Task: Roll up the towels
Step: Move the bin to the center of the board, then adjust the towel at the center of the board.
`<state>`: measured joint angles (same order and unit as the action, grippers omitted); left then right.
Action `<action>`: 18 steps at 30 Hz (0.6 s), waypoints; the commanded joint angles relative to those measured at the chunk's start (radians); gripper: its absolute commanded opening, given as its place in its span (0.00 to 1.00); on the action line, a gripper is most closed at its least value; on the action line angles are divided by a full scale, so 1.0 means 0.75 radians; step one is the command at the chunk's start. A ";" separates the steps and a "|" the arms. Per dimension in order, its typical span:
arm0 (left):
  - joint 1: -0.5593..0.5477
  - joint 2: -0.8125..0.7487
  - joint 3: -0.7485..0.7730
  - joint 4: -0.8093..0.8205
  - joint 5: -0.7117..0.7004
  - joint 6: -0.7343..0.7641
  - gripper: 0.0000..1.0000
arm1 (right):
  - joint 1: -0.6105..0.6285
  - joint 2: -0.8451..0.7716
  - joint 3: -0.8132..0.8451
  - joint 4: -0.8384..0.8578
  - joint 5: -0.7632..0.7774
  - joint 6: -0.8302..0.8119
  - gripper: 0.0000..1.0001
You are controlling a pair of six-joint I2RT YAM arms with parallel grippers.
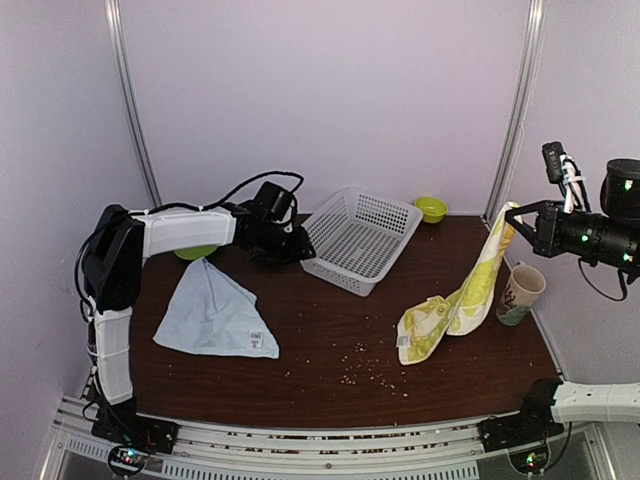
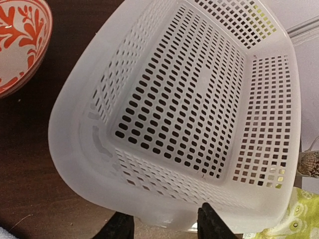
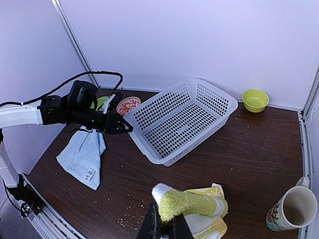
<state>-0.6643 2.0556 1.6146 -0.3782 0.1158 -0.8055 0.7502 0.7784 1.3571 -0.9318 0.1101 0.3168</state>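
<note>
Lime-green towel (image 1: 455, 305) is dangling from the right gripper (image 1: 517, 222), which is pinching its top corner tight. The towel's lower end is pooling on the table (image 1: 320, 340), right of the basket (image 1: 338, 272). Pale blue towel (image 1: 215, 312) is lying flat, left of the basket. Left gripper (image 2: 164, 224) is hovering at the basket's left corner, jaws parted, gripping nothing.

Left wrist view: red-patterned bowl (image 2: 20, 45) cropped at the left edge, only a corner of the lime-green towel (image 2: 299, 219) visible; top view: green plate (image 1: 196, 252) mostly behind the left arm (image 1: 185, 228), specks (image 1: 365, 365) on the tabletop (image 1: 320, 320) too small to identify.
</note>
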 commanded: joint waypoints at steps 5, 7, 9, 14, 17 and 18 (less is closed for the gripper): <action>-0.023 -0.212 -0.115 0.028 0.084 0.071 0.86 | 0.002 0.043 0.081 -0.034 -0.165 -0.031 0.00; -0.050 -0.367 -0.173 0.001 0.037 0.106 0.98 | 0.002 0.081 0.113 -0.046 -0.264 -0.046 0.00; -0.089 -0.500 -0.210 -0.054 -0.035 0.175 0.98 | 0.007 0.110 0.120 -0.038 -0.340 -0.045 0.00; -0.258 -0.804 -0.368 -0.139 -0.268 0.342 0.98 | 0.058 0.174 0.120 0.097 -0.475 0.026 0.00; -0.306 -1.009 -0.529 -0.160 -0.428 0.300 0.97 | 0.218 0.354 0.312 0.125 -0.523 0.017 0.00; -0.307 -1.082 -0.589 -0.166 -0.493 0.266 0.97 | 0.297 0.426 0.413 0.129 -0.555 0.003 0.00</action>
<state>-0.8837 1.3720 1.3182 -0.4385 -0.0448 -0.6136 0.8341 0.9527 1.4776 -0.9329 -0.1860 0.3218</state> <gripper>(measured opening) 0.974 0.029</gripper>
